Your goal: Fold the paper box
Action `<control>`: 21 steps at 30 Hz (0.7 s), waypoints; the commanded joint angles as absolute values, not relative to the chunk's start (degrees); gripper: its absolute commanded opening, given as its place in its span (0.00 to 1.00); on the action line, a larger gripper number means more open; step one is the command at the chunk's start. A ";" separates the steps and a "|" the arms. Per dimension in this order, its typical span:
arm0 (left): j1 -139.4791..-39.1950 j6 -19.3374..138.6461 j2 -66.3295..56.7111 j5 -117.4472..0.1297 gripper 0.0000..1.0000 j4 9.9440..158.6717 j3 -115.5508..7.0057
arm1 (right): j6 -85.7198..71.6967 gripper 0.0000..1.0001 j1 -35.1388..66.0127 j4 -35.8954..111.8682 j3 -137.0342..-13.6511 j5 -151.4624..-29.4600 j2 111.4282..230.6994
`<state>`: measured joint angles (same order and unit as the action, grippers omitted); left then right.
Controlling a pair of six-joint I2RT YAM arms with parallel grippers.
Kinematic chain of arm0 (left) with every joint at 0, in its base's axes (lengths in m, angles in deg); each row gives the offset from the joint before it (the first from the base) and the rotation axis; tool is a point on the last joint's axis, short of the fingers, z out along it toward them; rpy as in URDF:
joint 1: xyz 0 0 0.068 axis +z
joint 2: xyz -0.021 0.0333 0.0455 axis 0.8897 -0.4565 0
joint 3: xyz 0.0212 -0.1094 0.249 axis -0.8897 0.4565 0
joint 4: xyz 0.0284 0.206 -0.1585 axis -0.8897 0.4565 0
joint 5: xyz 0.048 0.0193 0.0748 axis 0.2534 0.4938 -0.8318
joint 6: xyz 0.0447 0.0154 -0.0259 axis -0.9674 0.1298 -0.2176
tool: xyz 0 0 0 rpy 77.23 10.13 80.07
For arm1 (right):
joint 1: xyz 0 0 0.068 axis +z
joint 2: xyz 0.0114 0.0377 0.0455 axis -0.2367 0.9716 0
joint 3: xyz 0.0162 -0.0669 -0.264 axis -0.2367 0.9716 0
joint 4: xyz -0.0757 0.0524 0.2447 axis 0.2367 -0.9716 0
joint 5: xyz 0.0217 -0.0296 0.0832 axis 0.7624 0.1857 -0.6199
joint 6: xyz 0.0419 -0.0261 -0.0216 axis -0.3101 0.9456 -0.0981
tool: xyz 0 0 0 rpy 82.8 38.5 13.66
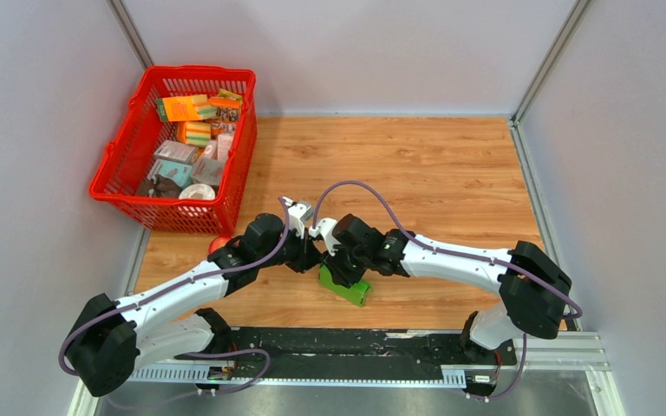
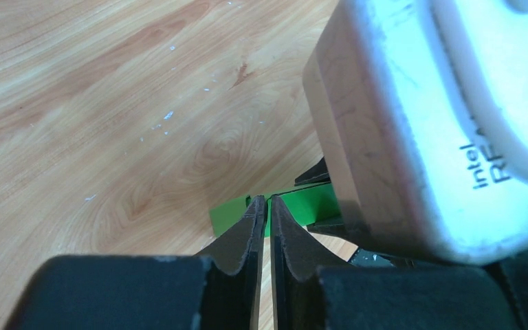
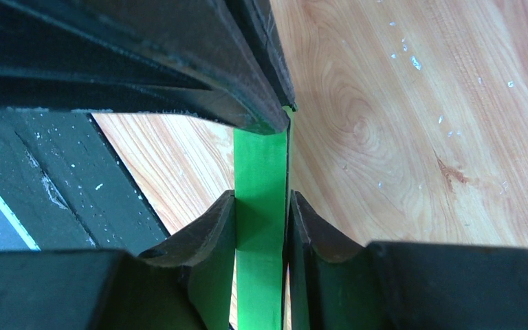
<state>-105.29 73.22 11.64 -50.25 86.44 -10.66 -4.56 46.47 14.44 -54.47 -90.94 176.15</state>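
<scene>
When viewed from above: shows both arms meeting over the near middle of the light wooden table. The bright green thin-card paper box is held up off the boards in the right gripper, with the left gripper's tips at its end. Appears as a formed box body rather than a flat sheet. Includes the red plastic lattice basket of small packages at far left, well apart from the work.

Left wrist view: shows the left gripper narrowed to a hairline slit, tips at the edge of the paper box. Cannot tell whether card sits inside the slit. Crowded at right by the white camera housing of the other wrist.

Right wrist view: shows the right gripper clamped on the narrow body of the paper box, fingers pressed to both faces. Shows a black finger of the left gripper meeting the box's top edge.

Judged as mid-fold: the box body formed and held across its narrow width, with no finished box visible. Closing and tucking of the other flaps probably yet to do.
</scene>
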 commanded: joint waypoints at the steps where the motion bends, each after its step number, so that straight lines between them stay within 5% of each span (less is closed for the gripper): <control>1: -107.31 70.58 10.39 -51.10 0.14 87.54 -13.39 | -2.92 0.29 46.95 16.96 -54.11 -92.14 176.47; 6: -108.71 69.61 9.42 -52.68 0.18 88.96 -14.10 | -2.92 0.28 46.95 16.96 -54.02 -92.14 176.12; 14: -111.44 68.55 8.55 -57.16 0.01 89.92 -14.80 | -3.45 0.28 46.96 17.49 -54.11 -92.66 176.64; 21: -114.34 69.08 9.34 -60.76 0.00 87.82 -12.34 | -5.11 0.31 47.04 18.63 -54.20 -88.46 176.99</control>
